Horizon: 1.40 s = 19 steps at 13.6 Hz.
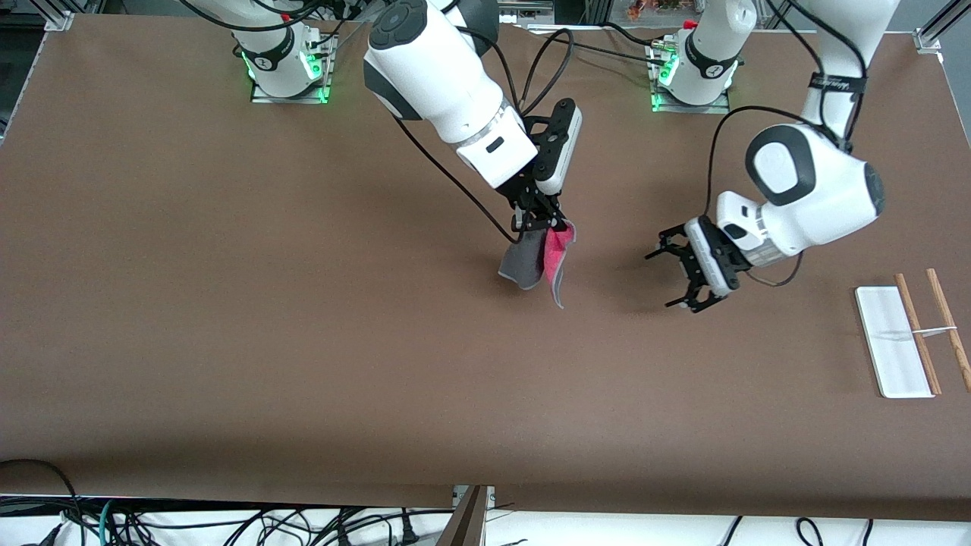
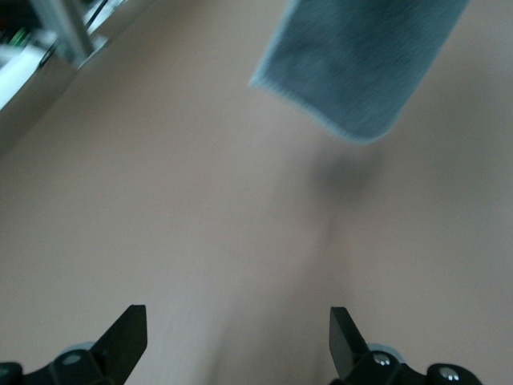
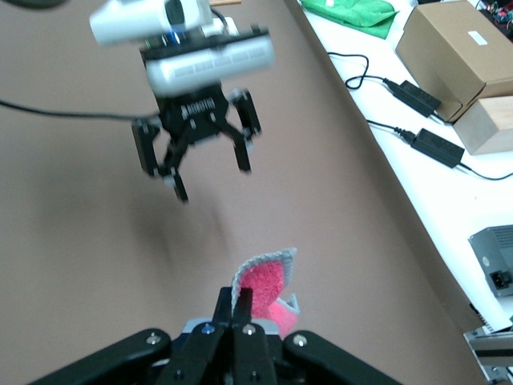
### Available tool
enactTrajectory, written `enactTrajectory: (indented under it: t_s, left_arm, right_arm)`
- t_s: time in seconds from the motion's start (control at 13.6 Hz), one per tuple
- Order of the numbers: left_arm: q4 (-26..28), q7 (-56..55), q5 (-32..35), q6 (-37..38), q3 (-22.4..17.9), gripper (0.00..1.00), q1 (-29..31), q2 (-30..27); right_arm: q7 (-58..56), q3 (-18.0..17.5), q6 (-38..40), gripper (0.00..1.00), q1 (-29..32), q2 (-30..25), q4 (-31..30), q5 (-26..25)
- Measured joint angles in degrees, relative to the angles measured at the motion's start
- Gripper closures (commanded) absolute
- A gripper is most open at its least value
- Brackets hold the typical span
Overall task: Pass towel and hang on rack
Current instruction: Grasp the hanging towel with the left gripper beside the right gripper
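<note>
One soft, fuzzy towel [image 1: 540, 259], grey on one face and pink-red on the other with a pale edge, is hanging folded from the right end effector [image 1: 537, 221], whose fingers are pinching it tight above the middle of the matte brown counter [image 1: 303, 318]. The left end effector [image 1: 683, 277] is hovering beside it, fingers spread wide and holding nothing. One rack [image 1: 906, 337], a flat white base with two thin wooden rods and a metal crosspiece, is sitting at the left arm's end.

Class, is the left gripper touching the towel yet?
Apart. The front view shows bare table between the open left gripper and the towel, which hangs from the shut right gripper.
</note>
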<state>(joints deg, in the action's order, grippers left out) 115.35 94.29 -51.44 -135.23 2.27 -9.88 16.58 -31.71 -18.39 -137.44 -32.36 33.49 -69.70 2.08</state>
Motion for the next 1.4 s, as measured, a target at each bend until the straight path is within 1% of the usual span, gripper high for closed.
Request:
enactTrajectory:
  t_s: [0.15,0.29,0.44,0.59,0.96,1.11,1.25,1.4]
  left_arm:
    - [-3.51,1.95,-4.30,-0.37,0.07,0.00,-2.99,3.69]
    - [-7.88,3.04,-6.92,-0.65,0.05,0.00,-5.16,7.16]
    - [-13.22,3.14,-7.17,-0.95,-0.09,0.00,-7.04,10.04]
    - [-16.85,3.13,-7.17,-1.66,-0.20,0.00,-8.29,11.90]
    - [-20.27,3.88,-7.17,-3.66,-1.03,0.00,-10.67,14.95]
    - [-21.43,5.25,-6.69,-4.53,-2.06,0.00,-12.51,16.05]
    - [-22.00,6.52,-4.75,-4.98,-2.90,0.00,-13.68,16.58]
    - [-22.14,6.98,-1.46,-5.05,-3.04,0.00,-13.75,16.60]
  right_arm:
    - [-0.31,-0.01,-0.34,1.00,-0.01,0.02,0.00,0.00]
    - [-0.36,-0.01,-0.48,1.00,-0.01,0.02,0.00,0.00]
    - [-0.37,-0.01,-0.56,1.00,-0.01,0.03,0.00,0.00]
    - [-0.37,-0.01,-0.56,1.00,-0.01,0.03,0.00,0.00]
    - [-0.37,-0.01,-0.56,1.00,-0.01,0.10,0.00,0.00]
    - [-0.37,-0.01,-0.56,1.00,-0.02,0.10,0.00,0.00]
    - [-0.37,-0.02,-0.56,1.00,-0.02,0.12,0.00,0.00]
    - [-0.37,-0.01,-0.56,1.00,-0.02,0.16,0.00,0.00]
